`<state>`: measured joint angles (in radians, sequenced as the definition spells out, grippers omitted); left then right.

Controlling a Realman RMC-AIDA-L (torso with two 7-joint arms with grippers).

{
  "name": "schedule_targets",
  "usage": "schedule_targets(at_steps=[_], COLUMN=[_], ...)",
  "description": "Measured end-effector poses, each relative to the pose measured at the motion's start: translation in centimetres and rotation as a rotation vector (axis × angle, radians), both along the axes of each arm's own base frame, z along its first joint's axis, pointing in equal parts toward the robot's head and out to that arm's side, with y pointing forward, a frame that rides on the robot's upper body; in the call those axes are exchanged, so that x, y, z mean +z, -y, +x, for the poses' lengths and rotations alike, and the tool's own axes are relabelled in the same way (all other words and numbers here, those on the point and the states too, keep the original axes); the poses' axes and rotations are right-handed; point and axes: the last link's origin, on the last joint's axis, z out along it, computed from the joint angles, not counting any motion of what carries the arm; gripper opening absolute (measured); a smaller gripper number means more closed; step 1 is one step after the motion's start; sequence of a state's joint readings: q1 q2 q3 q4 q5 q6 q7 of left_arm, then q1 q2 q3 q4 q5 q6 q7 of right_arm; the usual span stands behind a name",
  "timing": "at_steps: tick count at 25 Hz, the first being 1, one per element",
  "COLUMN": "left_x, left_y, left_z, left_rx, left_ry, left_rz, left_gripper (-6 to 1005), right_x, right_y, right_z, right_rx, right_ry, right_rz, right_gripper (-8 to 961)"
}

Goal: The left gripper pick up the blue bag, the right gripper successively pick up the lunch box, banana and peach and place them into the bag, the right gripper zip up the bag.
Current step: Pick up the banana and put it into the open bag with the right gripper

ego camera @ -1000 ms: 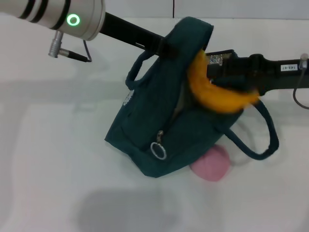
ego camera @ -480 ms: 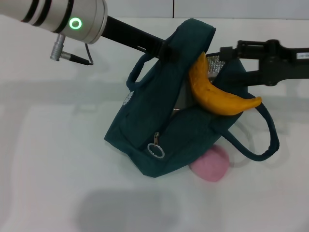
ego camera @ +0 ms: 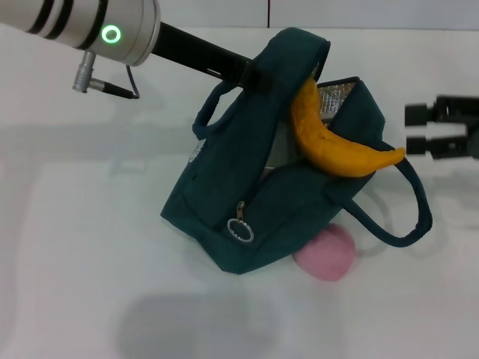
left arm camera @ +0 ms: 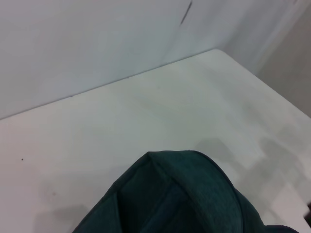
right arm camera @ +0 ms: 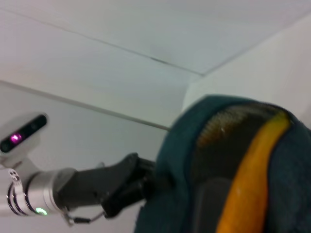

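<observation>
The blue bag [ego camera: 224, 194] stands tilted on the white table, its mouth open to the silver lining. My left gripper [ego camera: 253, 75] is shut on the bag's upper rim and holds it up; the fabric [left arm camera: 184, 194] fills the near part of the left wrist view. The banana [ego camera: 329, 146] lies across the mouth, one end inside and its tip sticking out over the right rim; it also shows in the right wrist view [right arm camera: 252, 184]. The pink peach [ego camera: 326, 253] lies on the table against the bag's lower right side. My right gripper [ego camera: 419, 129] is open and empty, right of the bag. The lunch box is not clearly visible.
The bag's loose handle strap [ego camera: 415, 217] loops out on the table to the right, between the bag and my right gripper. The left arm [ego camera: 112, 30] reaches across the upper left. A zipper pull ring [ego camera: 240, 230] hangs on the bag's front.
My right gripper has let go of the banana and drawn back to the right, away from the bag. The banana stays resting in the bag's mouth. The left gripper still holds the bag.
</observation>
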<state>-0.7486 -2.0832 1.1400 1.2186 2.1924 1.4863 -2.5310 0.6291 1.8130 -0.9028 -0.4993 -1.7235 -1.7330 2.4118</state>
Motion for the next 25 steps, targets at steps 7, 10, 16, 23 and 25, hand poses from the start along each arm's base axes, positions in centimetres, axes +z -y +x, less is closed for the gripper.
schedule_targets(at_steps=[7,10,16,23,25], left_x=[0.0,0.0,-0.1,-0.3,-0.3], left_y=[0.0,0.0,0.0,0.1,0.1], left_z=[-0.1,-0.1,0.0,-0.1,-0.1], left_rx=[0.004,0.003,0.003,0.004,0.004], left_ry=[0.0,0.001,0.003,0.004,0.004], left_rz=[0.0,-0.001,-0.005,-0.01,-0.01], left_gripper=[35,35,35,35,35], right_x=[-1.4,-2.7,-4.2,-4.1,-4.3], right_y=[1.1,0.7,-0.5,-1.8,-2.1], right_z=[0.7,-0.2,-2.0,-3.6,-3.9], right_rx=[-0.009,0.008,0.047,0.086,0.087], right_ry=[0.019,0.026,0.051,0.021,0.029], right_rz=[-0.045,-0.061,-0.063,-0.009,-0.019], right_gripper=[856,856,857,844,839])
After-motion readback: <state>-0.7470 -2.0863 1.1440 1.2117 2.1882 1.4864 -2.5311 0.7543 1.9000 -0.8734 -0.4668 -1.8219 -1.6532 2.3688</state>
